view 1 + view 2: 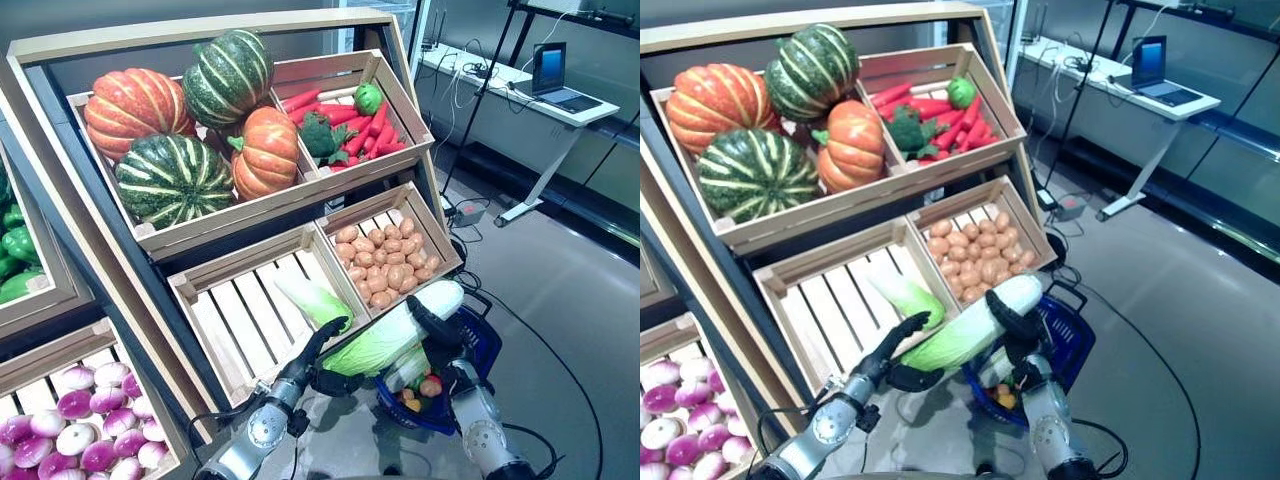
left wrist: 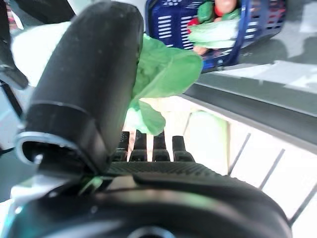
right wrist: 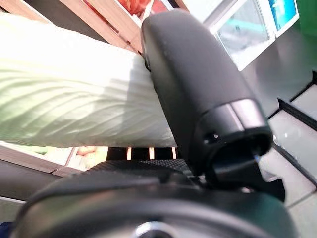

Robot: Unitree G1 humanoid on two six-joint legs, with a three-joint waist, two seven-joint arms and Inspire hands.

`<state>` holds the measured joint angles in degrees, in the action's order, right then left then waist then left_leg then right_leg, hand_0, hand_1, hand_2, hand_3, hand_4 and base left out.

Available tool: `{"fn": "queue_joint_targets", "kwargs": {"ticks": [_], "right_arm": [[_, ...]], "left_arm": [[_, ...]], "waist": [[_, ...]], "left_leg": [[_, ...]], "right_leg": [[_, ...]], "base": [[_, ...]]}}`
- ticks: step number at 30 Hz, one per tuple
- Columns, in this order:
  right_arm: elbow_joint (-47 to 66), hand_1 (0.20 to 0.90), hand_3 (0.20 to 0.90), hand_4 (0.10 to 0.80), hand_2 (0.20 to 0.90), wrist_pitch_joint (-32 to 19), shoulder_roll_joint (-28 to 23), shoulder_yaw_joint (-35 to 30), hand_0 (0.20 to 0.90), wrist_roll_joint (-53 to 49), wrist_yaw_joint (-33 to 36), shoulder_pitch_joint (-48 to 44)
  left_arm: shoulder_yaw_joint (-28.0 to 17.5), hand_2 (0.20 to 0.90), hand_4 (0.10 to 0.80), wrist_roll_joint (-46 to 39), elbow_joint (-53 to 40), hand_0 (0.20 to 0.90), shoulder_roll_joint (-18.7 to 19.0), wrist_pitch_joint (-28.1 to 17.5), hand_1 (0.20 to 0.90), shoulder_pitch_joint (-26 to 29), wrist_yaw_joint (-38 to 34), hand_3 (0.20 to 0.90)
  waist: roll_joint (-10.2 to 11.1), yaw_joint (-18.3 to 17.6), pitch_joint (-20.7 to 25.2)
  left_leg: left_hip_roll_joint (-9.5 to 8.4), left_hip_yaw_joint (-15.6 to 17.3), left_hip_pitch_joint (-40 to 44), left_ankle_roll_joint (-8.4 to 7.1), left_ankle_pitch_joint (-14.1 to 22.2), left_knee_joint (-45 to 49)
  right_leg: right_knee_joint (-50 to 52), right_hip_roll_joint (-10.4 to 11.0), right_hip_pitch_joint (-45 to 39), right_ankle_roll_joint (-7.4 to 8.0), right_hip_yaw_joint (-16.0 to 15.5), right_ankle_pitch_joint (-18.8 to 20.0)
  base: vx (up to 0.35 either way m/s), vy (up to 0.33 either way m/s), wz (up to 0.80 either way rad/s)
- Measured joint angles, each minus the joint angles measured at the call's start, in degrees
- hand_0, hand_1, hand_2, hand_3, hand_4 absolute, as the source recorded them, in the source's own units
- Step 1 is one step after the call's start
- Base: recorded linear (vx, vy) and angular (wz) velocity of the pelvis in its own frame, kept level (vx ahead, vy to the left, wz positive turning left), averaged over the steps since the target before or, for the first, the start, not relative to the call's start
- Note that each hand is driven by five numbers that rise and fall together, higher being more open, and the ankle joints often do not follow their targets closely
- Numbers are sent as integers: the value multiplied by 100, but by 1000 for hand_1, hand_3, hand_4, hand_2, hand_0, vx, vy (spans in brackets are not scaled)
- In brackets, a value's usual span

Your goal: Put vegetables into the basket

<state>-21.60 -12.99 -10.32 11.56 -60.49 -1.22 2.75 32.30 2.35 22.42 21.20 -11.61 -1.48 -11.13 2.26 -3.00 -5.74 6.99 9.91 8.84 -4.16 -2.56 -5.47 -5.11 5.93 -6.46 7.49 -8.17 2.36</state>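
Left eye view: cabbage (image 1: 385,335) held in the air by right hand over crate (image 1: 215,315) front edge, just beside basket (image 1: 478,345). Right hand (image 1: 438,322) curled round white end, left hand (image 1: 325,375) open at leafy end (thumb on leaf). Risk: leaf tears or slips, cabbage drops outside basket.

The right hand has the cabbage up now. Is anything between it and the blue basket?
Nothing visible blocks it. The cabbage, held by the right hand, hangs just above the blue basket. The basket already holds vegetables, so space is tight.
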Motion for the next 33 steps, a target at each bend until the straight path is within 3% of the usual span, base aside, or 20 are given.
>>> {"fn": "queue_joint_targets", "kwargs": {"ticks": [7,14,19,22,24,30,33], "right_arm": [[-23,300,300,400,300,-454,-4,-56,300,8,111,24],[-24,300,300,400,300,-794,-232,-705,300,183,545,28],[-34,300,300,400,300,-795,-405,-958,300,387,684,17],[-126,300,300,400,300,-925,-465,-1080,300,374,689,-92],[-401,300,300,400,300,-1245,-468,-1123,300,360,734,-336],[-420,300,300,400,300,-1435,-360,-1157,300,390,1046,-497],[-430,300,300,400,300,-1439,-407,-1179,300,965,1410,-513]], "left_arm": [[-115,900,800,-44,33,900,4,360,900,2,3,900],[-791,900,800,-641,250,900,203,579,900,-38,5,900],[-1116,900,800,-1717,333,900,148,611,900,-65,277,900],[-1373,900,800,-3140,324,900,-195,601,900,-52,1069,900],[-1345,900,800,-3950,326,900,-517,600,900,-49,1598,900],[-1297,900,800,-4123,331,900,-519,530,900,26,1805,900],[-1360,900,800,-3772,324,900,-368,461,900,26,1668,900]], "waist": [[-38,-91,-24],[-165,-88,-111],[-208,-78,-218],[-235,111,-513],[-318,228,-665],[-147,229,-726],[-123,243,-724]], "left_leg": [[-1,9,-75,0,-2,34],[10,13,-77,0,-2,35],[9,26,-172,-10,53,254],[-9,-69,-353,-19,209,700],[-96,-383,-308,-19,267,525],[-143,-344,-65,63,-6,34],[-125,-328,-44,55,-13,36]], "right_leg": [[0,-4,79,0,12,1],[-4,-8,79,1,15,1],[0,9,85,-1,29,0],[-1,34,86,-53,172,82],[1,25,182,-41,295,140],[-2,79,203,13,287,204],[0,67,195,21,268,210]], "base": [[-22,-93,-1],[-7,-91,0],[-21,24,0],[-9,175,-13],[-2,125,-26],[71,67,-8],[24,-4,-1]]}}
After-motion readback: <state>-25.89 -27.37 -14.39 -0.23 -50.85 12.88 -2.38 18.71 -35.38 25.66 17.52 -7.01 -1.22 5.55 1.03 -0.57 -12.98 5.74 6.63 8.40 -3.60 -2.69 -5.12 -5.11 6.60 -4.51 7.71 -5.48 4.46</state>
